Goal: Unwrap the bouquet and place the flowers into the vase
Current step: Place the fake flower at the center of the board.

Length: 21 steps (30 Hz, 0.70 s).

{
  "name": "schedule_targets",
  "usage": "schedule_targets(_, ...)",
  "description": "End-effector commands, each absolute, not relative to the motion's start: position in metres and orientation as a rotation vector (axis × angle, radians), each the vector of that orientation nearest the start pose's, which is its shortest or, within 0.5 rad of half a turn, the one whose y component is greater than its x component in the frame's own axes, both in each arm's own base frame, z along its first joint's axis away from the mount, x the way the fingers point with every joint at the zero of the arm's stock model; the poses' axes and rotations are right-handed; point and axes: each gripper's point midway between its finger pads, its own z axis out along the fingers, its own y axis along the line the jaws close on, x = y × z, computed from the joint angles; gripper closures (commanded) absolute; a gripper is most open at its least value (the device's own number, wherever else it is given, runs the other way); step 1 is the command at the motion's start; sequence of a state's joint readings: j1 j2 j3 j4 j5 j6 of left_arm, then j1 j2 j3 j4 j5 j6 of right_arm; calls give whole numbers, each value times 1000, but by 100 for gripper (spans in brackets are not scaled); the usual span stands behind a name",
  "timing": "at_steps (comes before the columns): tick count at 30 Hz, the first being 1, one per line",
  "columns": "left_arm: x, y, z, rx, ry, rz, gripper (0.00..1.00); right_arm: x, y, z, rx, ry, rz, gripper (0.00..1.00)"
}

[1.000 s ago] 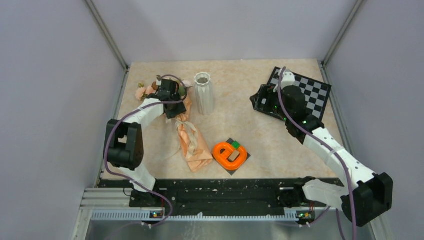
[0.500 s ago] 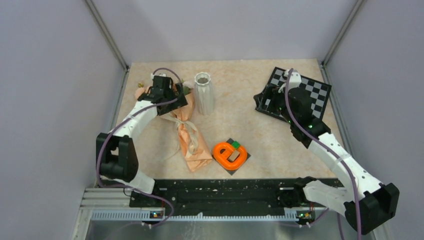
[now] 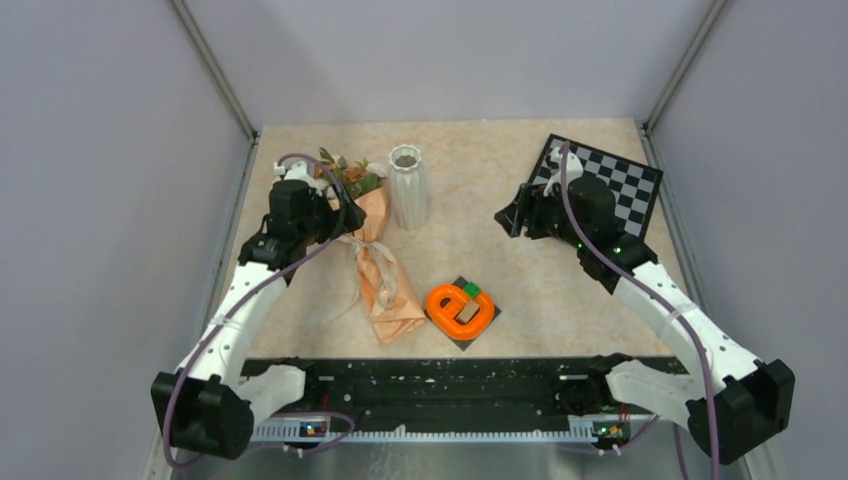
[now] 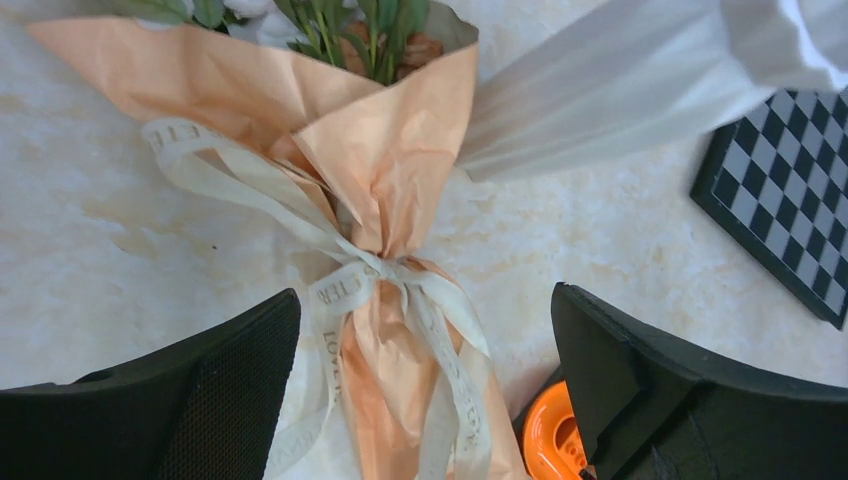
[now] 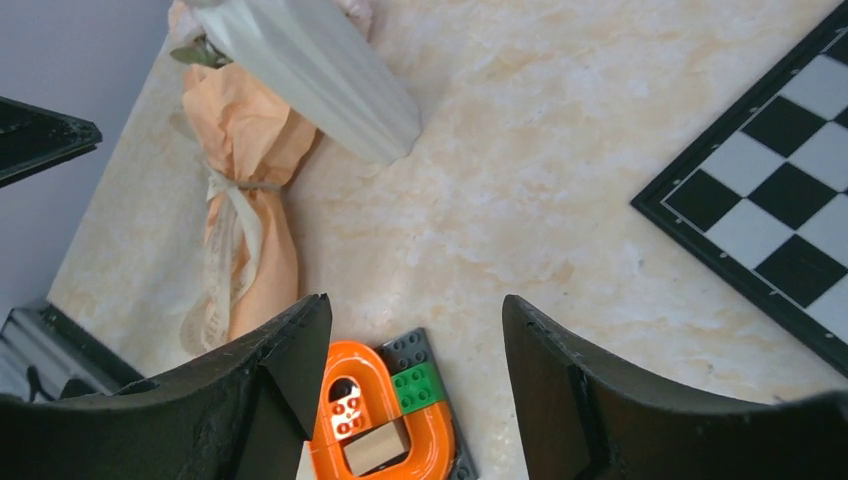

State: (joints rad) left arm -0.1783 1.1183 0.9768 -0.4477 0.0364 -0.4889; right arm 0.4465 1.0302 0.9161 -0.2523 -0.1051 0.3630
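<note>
Bouquet (image 4: 390, 200) flat on table (image 3: 480, 250), ahead of left gripper (image 4: 425, 380), in line with finger gap. Vase (image 4: 600, 90) to gripper's right, just beside bouquet. Chessboard (image 4: 780, 190) farther right. Ring (image 5: 365, 358) on baseplate (image 5: 408, 350) just under right gripper (image 5: 415, 305); vase, bouquet ahead-left.

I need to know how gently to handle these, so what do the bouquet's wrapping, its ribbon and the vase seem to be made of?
The bouquet wrapping looks like matte peach paper, likely kraft: it holds sharp creases. The ribbon seems cream fabric, faintly shiny, with printed lettering and limp folds. The vase is white, ribbed, matte: ceramic or plastic, I cannot tell.
</note>
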Motion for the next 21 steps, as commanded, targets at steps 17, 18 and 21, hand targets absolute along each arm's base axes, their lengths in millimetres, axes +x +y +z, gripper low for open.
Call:
schedule_targets(17, 261, -108, 133, -492, 2111, -728, 1, 284, 332, 153, -255, 2191, 973, 48)
schedule_targets(18, 258, -107, 126, -504, 2117, -721, 1, 281, 343, 149, -277, 2192, 972, 48)
schedule_targets(21, 253, -102, 120, -517, 2117, -698, 1, 276, 373, 141, -294, 2196, 964, 48)
